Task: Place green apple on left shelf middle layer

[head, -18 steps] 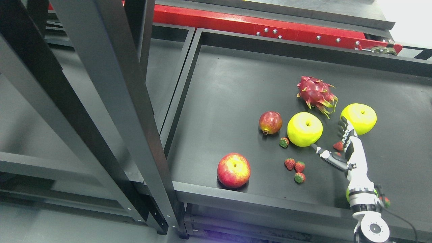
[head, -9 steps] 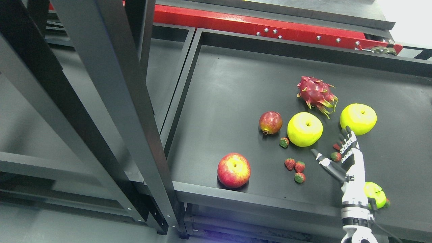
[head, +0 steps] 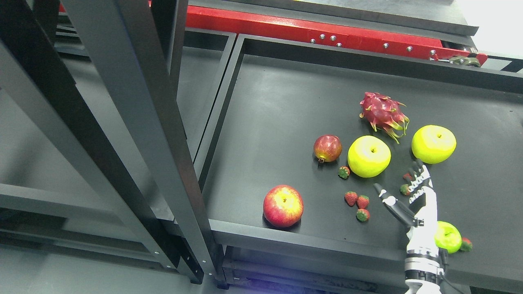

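I see the black shelf (head: 286, 102) holding three green apples: one (head: 369, 156) mid-tray, one (head: 433, 143) further right, and a small green apple (head: 448, 237) by the front rim beside my right hand (head: 412, 196), whose fingers are spread, gripping nothing. My worry: grabbing the wrong apple, or scattering the strawberries (head: 356, 204) nearby.

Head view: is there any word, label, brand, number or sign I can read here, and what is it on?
None: no readable text appears anywhere.
The red metal beam carries only bolts.
The black shelf tray, the fruit and the right hand are unmarked.
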